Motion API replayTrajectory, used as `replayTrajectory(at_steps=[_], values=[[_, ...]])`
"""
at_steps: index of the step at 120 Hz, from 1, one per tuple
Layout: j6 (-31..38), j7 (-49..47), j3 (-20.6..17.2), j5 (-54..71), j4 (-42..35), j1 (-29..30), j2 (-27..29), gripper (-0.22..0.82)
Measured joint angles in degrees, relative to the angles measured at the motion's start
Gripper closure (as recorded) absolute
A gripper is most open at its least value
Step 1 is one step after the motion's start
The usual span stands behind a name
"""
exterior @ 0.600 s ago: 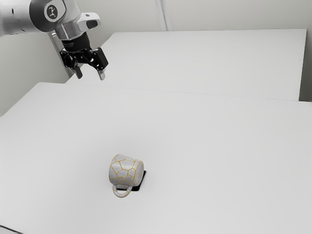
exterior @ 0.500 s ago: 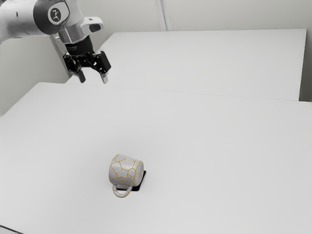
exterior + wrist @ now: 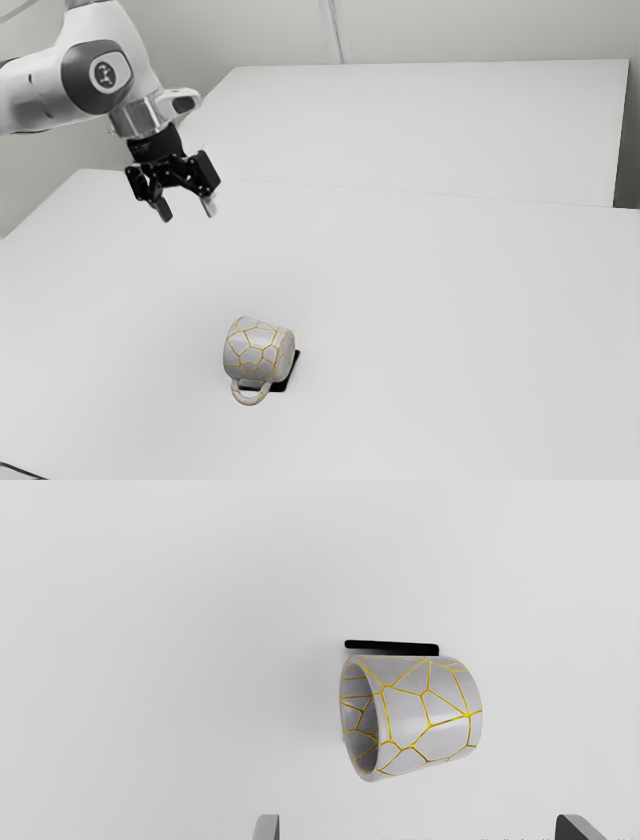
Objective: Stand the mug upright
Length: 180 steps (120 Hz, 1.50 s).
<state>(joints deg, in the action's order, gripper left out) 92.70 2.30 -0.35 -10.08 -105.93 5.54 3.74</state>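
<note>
The gripper [image 3: 188, 213] is seen lower in the exterior view than before; its jaws are spread wide and empty. The mug [image 3: 258, 350] is left on its side, partly covering a black pad [image 3: 392, 646], well in from the table's [image 3: 450, 350] corner at the exterior view's upper left.

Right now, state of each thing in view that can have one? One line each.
Mug: on its side, not upright; mouth facing sideways.
Mug handle: sticking out from the mug's side.
Gripper: open, holding nothing, raised clear of the mug.
Black flat piece: on the table, partly hidden by the mug; can't tell whether it bears the mug's weight.
</note>
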Motion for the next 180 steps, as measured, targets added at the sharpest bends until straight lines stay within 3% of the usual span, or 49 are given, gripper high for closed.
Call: replayTrajectory(at_steps=[24, 86, 180], values=[[7.15, 9.36, 0.24, -7.13, -10.08, 5.75, 1.24, 0.0], [15.41, 33.44, 0.44, -26.5, -28.42, 8.14, 2.13, 0.0], [10.16, 52.79, -0.05, -43.21, -32.61, 7.76, -4.12, 0.02]])
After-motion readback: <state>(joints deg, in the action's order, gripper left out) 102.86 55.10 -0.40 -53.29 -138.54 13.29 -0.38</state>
